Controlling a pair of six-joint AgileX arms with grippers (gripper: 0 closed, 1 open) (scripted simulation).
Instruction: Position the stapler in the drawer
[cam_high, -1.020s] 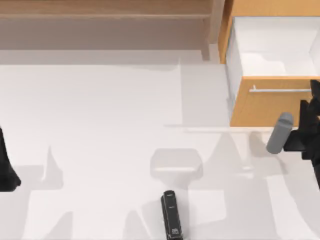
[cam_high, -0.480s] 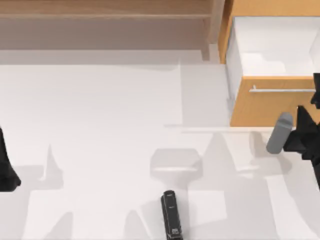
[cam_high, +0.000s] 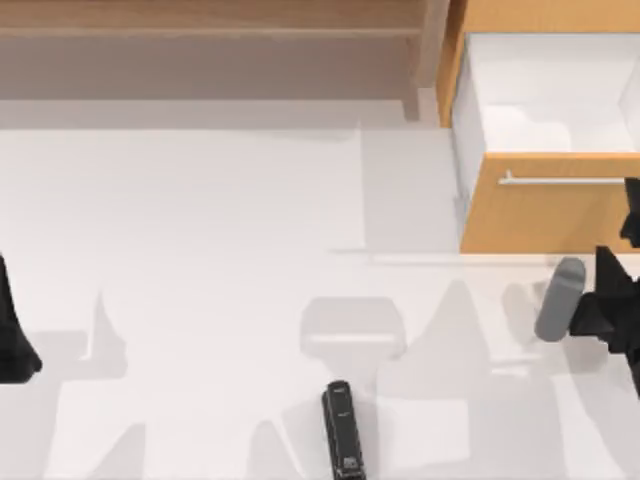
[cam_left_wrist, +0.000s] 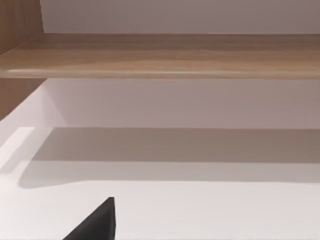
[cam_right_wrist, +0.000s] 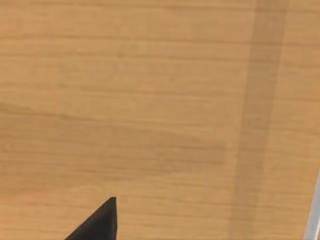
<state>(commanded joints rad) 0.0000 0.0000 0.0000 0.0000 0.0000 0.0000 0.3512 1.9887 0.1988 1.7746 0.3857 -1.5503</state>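
The stapler (cam_high: 342, 430) is a slim black bar lying flat at the table's front edge, near the middle, with nothing touching it. The drawer (cam_high: 548, 215) stands pulled open at the back right, showing its orange-wood front, silver bar handle (cam_high: 560, 181) and white inner walls (cam_high: 545, 95). My right gripper (cam_high: 618, 295) hovers at the table's right edge, just in front of the drawer front and far from the stapler. In the right wrist view the drawer front (cam_right_wrist: 150, 100) is very close, with the handle (cam_right_wrist: 315, 215) at one side. My left gripper (cam_high: 12, 335) is parked at the left edge.
A wide grey-brown wooden shelf unit (cam_high: 210, 30) runs along the back, to the left of the drawer; its board (cam_left_wrist: 160, 55) also shows in the left wrist view. Open white tabletop (cam_high: 220, 220) lies between the stapler and the drawer.
My right gripper and its grey wrist part have drifted toward the table's front, away from the drawer front. The stapler, drawer and left arm have not moved.
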